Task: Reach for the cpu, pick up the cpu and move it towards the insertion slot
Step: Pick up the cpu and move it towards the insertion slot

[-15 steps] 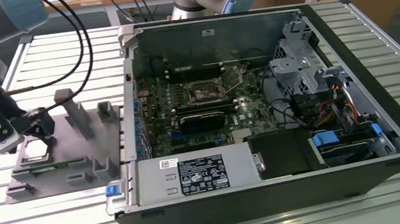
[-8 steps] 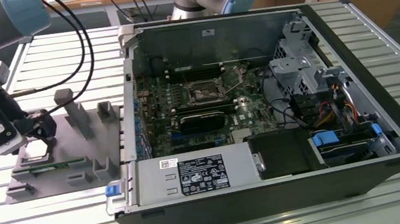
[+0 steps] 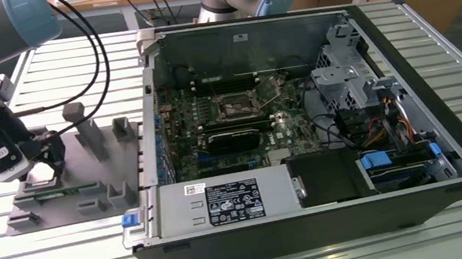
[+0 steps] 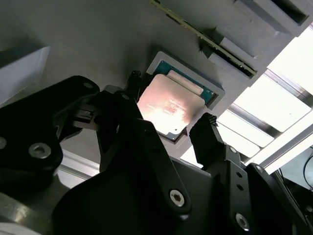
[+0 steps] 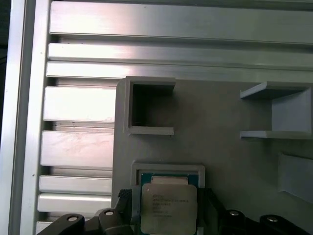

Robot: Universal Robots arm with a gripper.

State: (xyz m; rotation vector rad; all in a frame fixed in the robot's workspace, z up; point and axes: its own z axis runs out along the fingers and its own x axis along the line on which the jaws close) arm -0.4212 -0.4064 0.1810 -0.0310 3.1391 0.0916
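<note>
Slatted aluminium table (image 3: 428, 22) carries an open computer case (image 3: 312, 225), with a grey fixture plate (image 3: 73, 193) beside it at the exterior view's left. Low over that plate, the gripper (image 3: 47, 165) has its fingers (image 4: 208, 122) spread, one on either side of the cpu (image 4: 168, 105). The cpu lies flat in its square recess. Well apart, the insertion slot (image 3: 233, 106) sits on the motherboard (image 3: 214, 138) inside the case.

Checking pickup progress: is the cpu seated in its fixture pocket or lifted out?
Seated. In both wrist views the cpu lies flat in the grey fixture pocket, the open hand straddling it.
</note>
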